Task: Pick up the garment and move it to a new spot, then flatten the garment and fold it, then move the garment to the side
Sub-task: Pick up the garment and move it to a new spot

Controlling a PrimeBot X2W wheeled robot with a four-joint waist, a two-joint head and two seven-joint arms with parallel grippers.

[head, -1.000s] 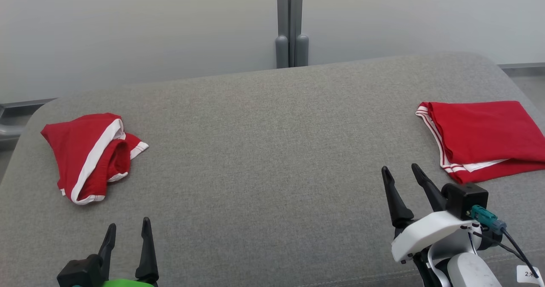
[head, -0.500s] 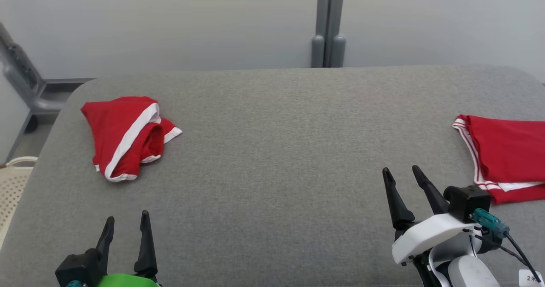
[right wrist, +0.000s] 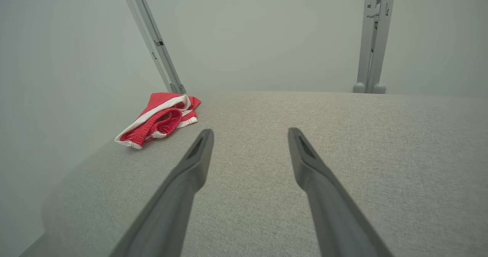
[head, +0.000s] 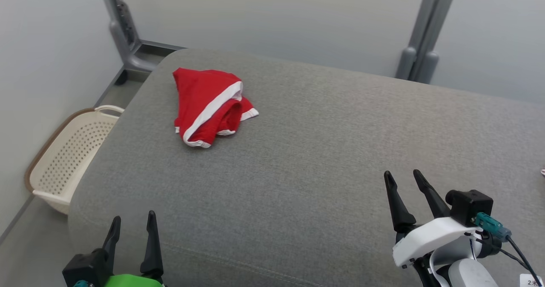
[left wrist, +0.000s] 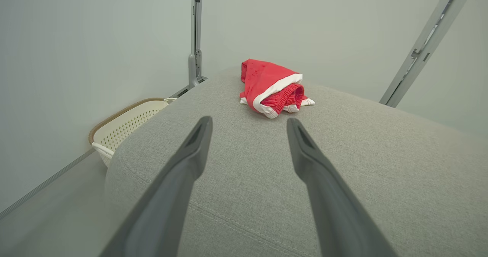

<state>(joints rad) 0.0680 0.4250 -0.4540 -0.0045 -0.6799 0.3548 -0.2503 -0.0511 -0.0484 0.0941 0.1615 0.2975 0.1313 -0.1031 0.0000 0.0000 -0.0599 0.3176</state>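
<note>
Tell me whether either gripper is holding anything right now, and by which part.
Nothing is held. The left gripper and right gripper both have open, empty jaws; the garment lies untouched on the cushion.

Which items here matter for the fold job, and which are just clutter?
Job:
- crumpled red garment on the grey cushion
- left gripper and right gripper, both open, empty

Lying about:
- cream basket on the floor beside the cushion
- grey metal posts by the wall

Garment (head: pixel 208 106) on cushion (head: pixel 323 150), far-left corner — basket (head: pixel 68 159) down on floor (head: pixel 38 246) just left of cushion, nearer the front edge.
</note>
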